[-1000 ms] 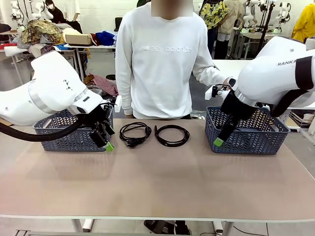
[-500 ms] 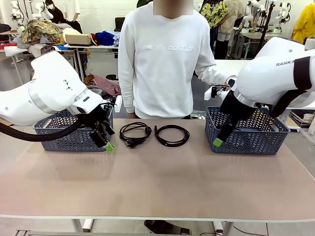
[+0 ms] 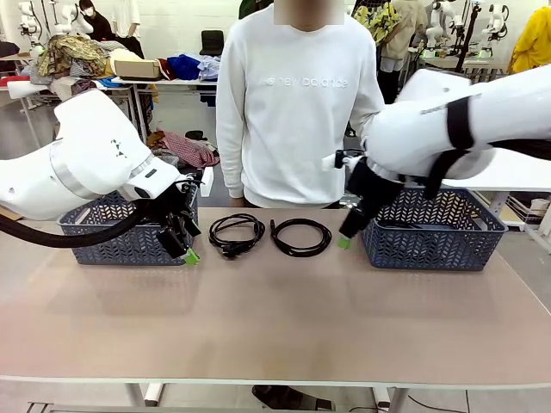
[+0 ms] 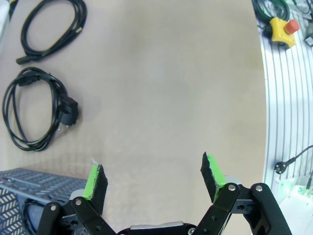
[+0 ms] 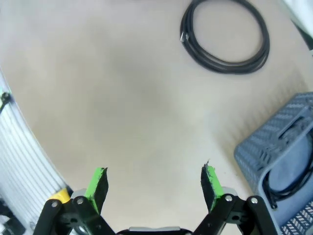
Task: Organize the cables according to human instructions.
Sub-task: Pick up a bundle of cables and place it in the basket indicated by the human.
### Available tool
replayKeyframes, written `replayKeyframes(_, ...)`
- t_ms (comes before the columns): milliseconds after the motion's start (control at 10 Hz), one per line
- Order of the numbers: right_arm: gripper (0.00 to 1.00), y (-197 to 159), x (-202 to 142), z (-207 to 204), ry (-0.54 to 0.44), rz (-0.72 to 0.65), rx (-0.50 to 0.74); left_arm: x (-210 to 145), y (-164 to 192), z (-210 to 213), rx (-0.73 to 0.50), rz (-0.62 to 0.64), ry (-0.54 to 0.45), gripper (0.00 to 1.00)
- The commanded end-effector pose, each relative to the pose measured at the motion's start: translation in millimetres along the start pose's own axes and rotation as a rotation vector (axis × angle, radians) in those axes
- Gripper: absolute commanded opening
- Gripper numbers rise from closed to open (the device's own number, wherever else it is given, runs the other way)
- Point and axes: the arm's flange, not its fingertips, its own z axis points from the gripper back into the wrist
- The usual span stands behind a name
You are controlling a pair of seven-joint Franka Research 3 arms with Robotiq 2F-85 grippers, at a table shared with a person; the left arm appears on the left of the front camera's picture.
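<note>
Cables light and floppy: hold them across the bundled strands

Two coiled cables lie on the counter [image 3: 275,318] in front of the person [image 3: 297,112], side by side but not touching. The plug cable [image 3: 236,234] is a looser coil with a thick plug end, and the round cable [image 3: 300,237] is a tidier ring. Both look thin, soft and light, so I think a coil will sag and may unwind when it is lifted. A good hold is probably across several strands together, at one side of the ring. The hard plug could slip from the pads. The left gripper [image 3: 188,249] hangs just beside the plug cable, in front of the left basket [image 3: 112,245], with jaws apart and empty. The right gripper [image 3: 344,239] is near the round cable, at the corner of the right basket [image 3: 439,245], also apart and holding nothing. A dark cord seems to lie inside the right basket.
</note>
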Motion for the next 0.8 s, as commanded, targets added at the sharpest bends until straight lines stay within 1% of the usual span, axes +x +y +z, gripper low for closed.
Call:
replayKeyframes(0,1.00,-4,40,-12,0.038,-0.066,-0.074,-1,0,1,0.000,0.001,0.001,1.00)
replayKeyframes(200,1.00,-8,78,-33,0.060,-0.104,-0.132,-1,0,1,0.000,0.001,0.001,1.00)
replayKeyframes(300,1.00,-12,93,-41,0.073,-0.127,-0.137,-1,0,1,0.000,0.001,0.001,1.00)
replayKeyframes(500,1.00,-21,109,-53,0.099,-0.152,-0.124,-1,0,1,0.000,0.001,0.001,1.00)
replayKeyframes(700,1.00,-27,117,-61,0.110,-0.176,-0.112,-1,0,1,0.000,0.001,0.001,1.00)
